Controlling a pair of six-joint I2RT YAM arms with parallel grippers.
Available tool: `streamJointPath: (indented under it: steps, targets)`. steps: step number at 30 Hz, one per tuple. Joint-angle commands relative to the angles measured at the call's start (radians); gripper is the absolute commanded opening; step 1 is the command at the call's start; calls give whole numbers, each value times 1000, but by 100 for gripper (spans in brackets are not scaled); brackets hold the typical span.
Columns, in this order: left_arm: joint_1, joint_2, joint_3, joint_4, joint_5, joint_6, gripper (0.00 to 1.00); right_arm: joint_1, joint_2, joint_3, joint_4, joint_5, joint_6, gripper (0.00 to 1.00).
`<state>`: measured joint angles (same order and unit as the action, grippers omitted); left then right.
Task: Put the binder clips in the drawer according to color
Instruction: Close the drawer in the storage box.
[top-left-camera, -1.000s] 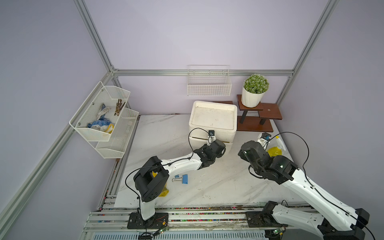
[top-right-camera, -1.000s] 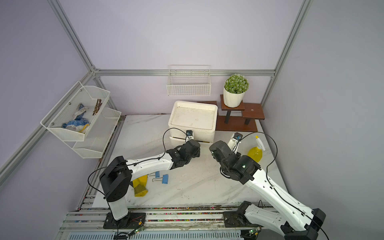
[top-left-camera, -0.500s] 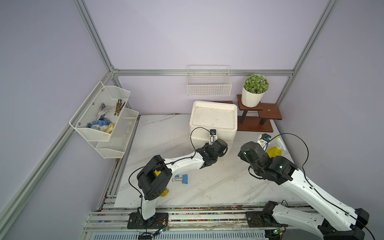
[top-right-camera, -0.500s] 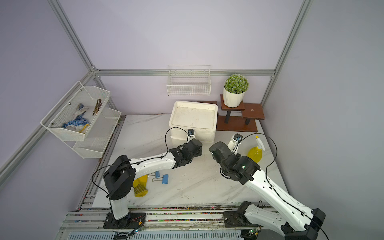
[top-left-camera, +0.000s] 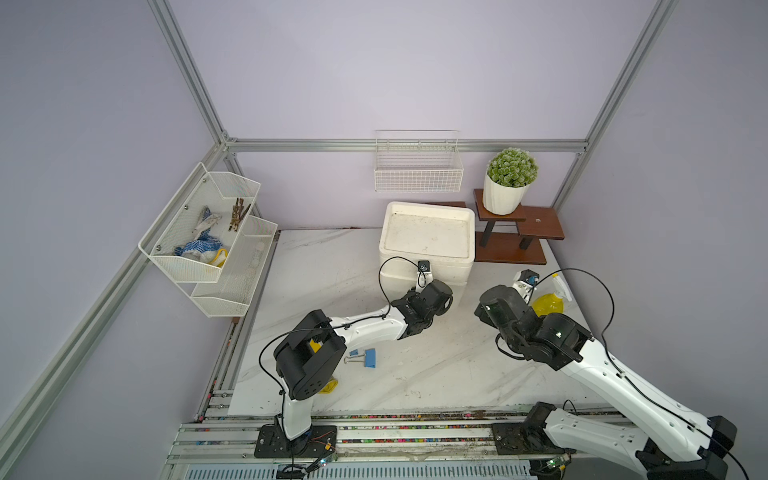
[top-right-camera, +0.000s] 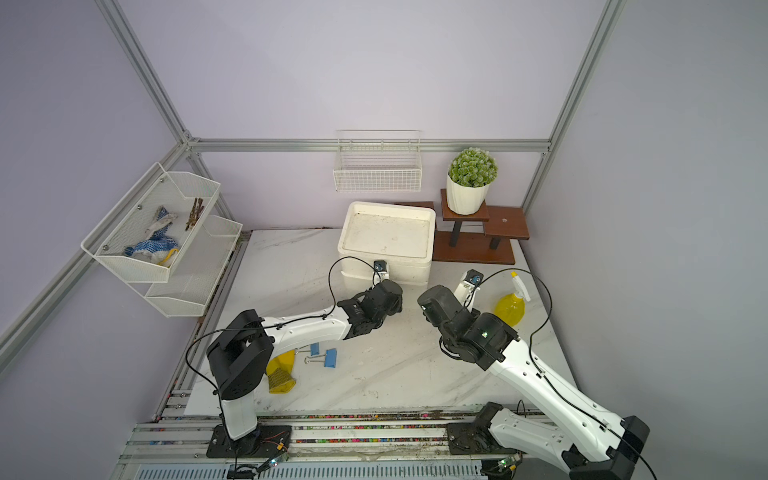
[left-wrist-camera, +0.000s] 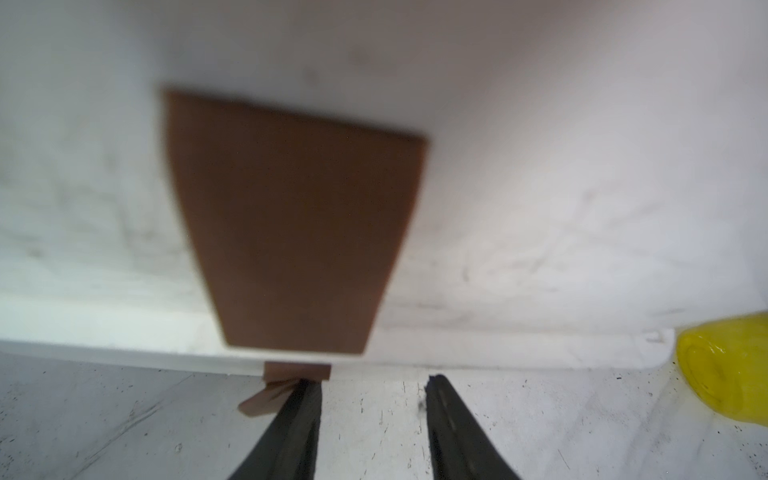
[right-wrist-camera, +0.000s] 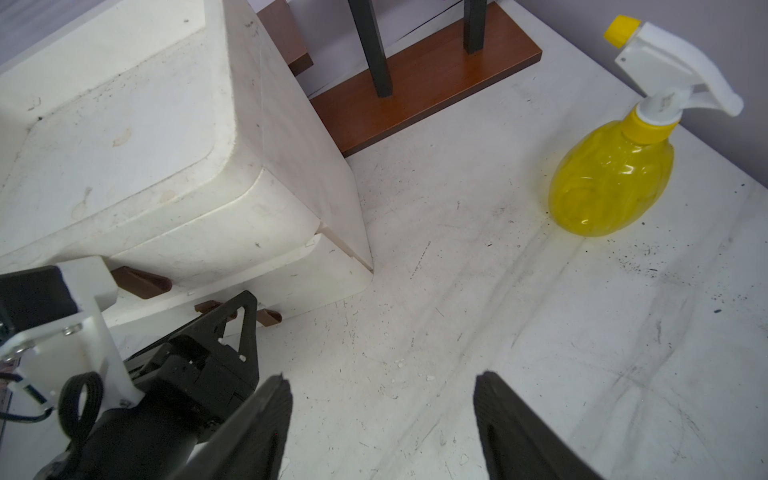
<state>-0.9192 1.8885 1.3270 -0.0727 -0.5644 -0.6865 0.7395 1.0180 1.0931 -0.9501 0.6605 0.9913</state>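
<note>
The white drawer unit (top-left-camera: 428, 239) (top-right-camera: 386, 235) stands at the back of the table, and both of its drawers look pushed in. My left gripper (left-wrist-camera: 372, 380) is open right at the lower drawer front (right-wrist-camera: 299, 278). One of its fingers (left-wrist-camera: 303, 411) touches the small brown handle (left-wrist-camera: 297, 370), and nothing is between the fingers. Two blue binder clips (top-left-camera: 370, 358) (top-left-camera: 353, 352) lie on the table near the left arm's base, also seen in a top view (top-right-camera: 330, 358). My right gripper (right-wrist-camera: 382, 386) hangs open and empty over bare table to the right of the drawer unit.
A yellow spray bottle (top-left-camera: 546, 303) (right-wrist-camera: 611, 174) stands right of the right arm. A brown plant stand (top-left-camera: 519, 241) sits behind it. A larger yellow rubber item (top-right-camera: 280, 372) lies partly under the left arm's base. Wire shelves (top-left-camera: 208, 232) hang on the left wall.
The left arm has reached a little farther toward the drawer unit's front, and its jaws have narrowed slightly. The right arm has sunk slightly.
</note>
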Motion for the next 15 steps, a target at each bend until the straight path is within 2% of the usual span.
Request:
streamJointPath:
  steps: [1,7,12,15]
  targets:
    - [36,18,9,116,-51,14,46,-4,-15,-13,10,5,10,75]
    - [37,32,-40,220,-90,5,53,-4,-18,-19,14,0,12,75]
    - [45,46,-48,240,-96,5,67,-4,-17,-30,19,-5,15,75]
    - [47,46,-47,225,-79,0,67,-4,-16,-36,23,-12,22,75]
